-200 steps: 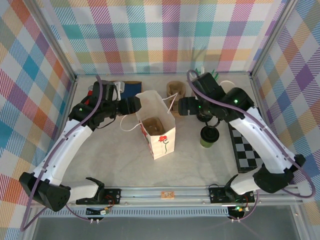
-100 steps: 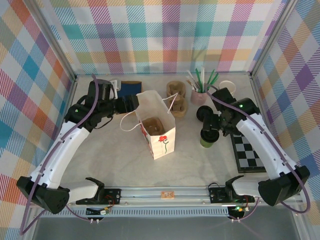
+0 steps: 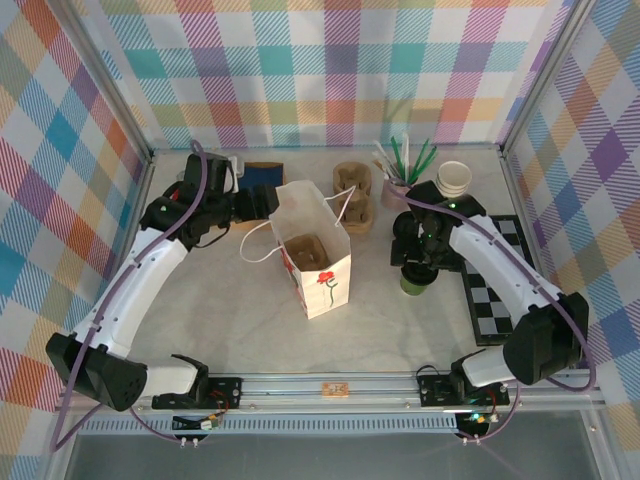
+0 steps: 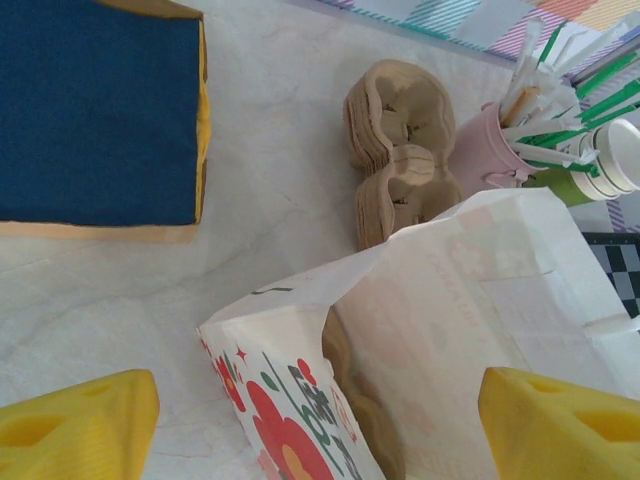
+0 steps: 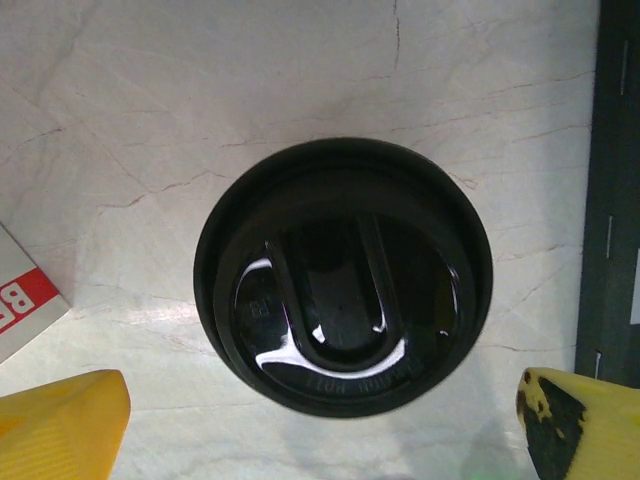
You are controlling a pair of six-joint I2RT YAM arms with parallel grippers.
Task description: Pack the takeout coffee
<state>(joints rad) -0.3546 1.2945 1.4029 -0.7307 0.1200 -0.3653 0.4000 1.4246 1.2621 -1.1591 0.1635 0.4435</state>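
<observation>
1. The surface (image 3: 220, 300) is pale and marbled. The bag (image 3: 330, 285) stands upright near its middle.
2. The left arm (image 3: 140, 285) reaches from the near edge toward the bag's far left corner. The right arm (image 3: 510, 275) bends in from the bag's right.
3. The bag is white paper with a red flower on its near face. Its mouth is open, and a brown carrier (image 3: 305, 248) sits inside.
4. A checkered board (image 3: 495, 300) lies flat well to the right of the bag.
5. A blue pad (image 4: 95, 110) lies flat beyond the bag, to its left.
6. A stack of brown carriers (image 4: 400, 150) sits just behind the bag's far right corner.
7. A pink holder (image 4: 480, 160) of straws stands behind and to the right of the bag. A stack of cups (image 3: 454, 178) stands farther right.
8. The coffee (image 3: 411, 285) stands upright on the surface to the right of the bag, apart from it, between bag and board. Its black lid (image 5: 342, 278) is on.
9. The right gripper (image 3: 412, 255) hangs directly over the coffee, pointing down. Its yellow fingers (image 5: 60, 420) are spread wide on either side of the lid and do not touch it.
10. The left gripper (image 3: 268, 204) is at the bag's far left top edge. Its fingers (image 4: 75, 425) are wide apart, with the rim between them and not clamped.
</observation>
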